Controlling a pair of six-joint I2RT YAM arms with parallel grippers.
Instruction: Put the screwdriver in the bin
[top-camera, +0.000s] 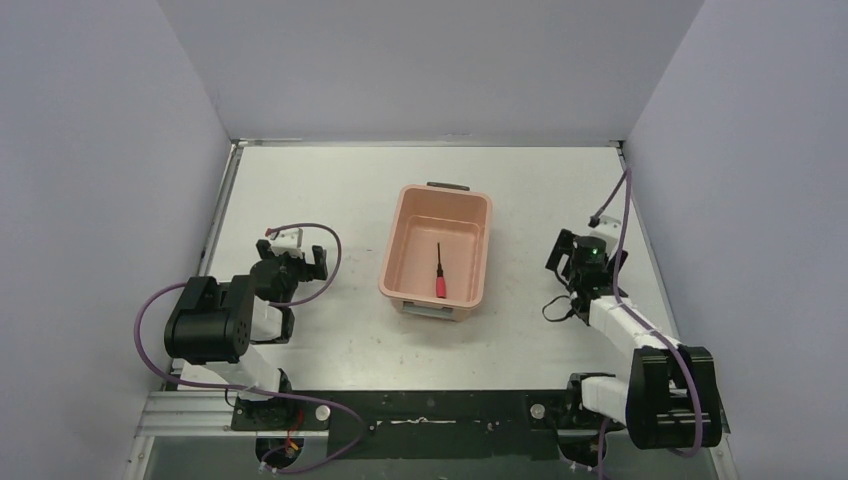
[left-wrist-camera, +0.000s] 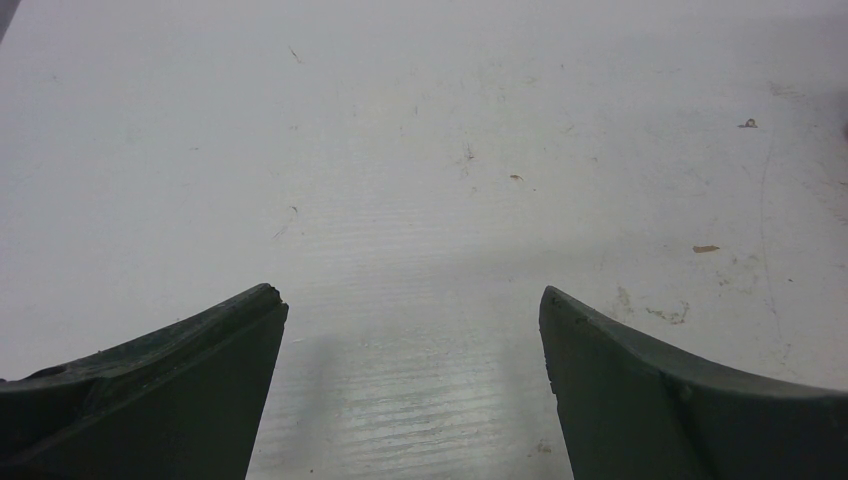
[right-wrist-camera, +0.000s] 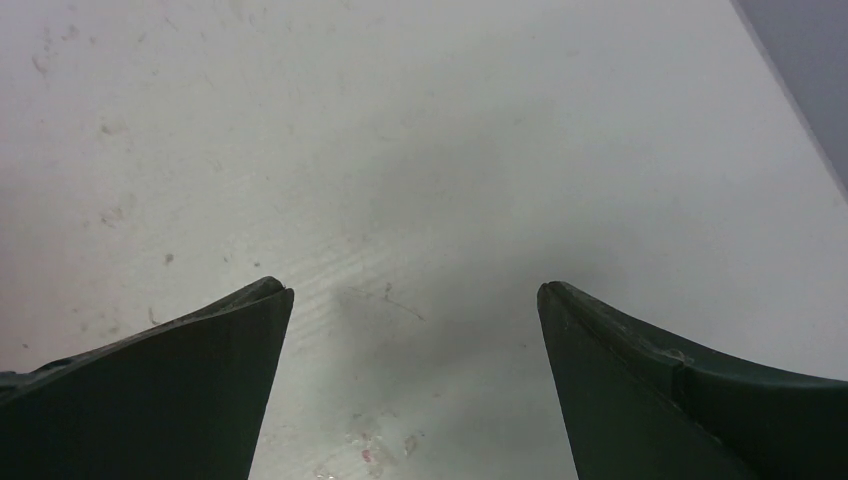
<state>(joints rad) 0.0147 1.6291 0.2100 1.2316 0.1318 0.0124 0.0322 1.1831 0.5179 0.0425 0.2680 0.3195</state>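
Note:
The screwdriver (top-camera: 440, 273), red handle and thin black shaft, lies on the floor of the salmon-pink bin (top-camera: 400, 240) at the middle of the table, handle toward me. My left gripper (top-camera: 290, 262) is open and empty, left of the bin, low over bare table; it also shows in the left wrist view (left-wrist-camera: 412, 305). My right gripper (top-camera: 572, 250) is open and empty, right of the bin; it also shows in the right wrist view (right-wrist-camera: 414, 292). Neither wrist view shows the bin or the screwdriver.
The bin has a dark handle (top-camera: 448, 186) at its far short end. Grey walls close in the table on the left, back and right. Purple cables (top-camera: 625, 205) loop by both arms. The table top (left-wrist-camera: 420, 150) is scuffed white.

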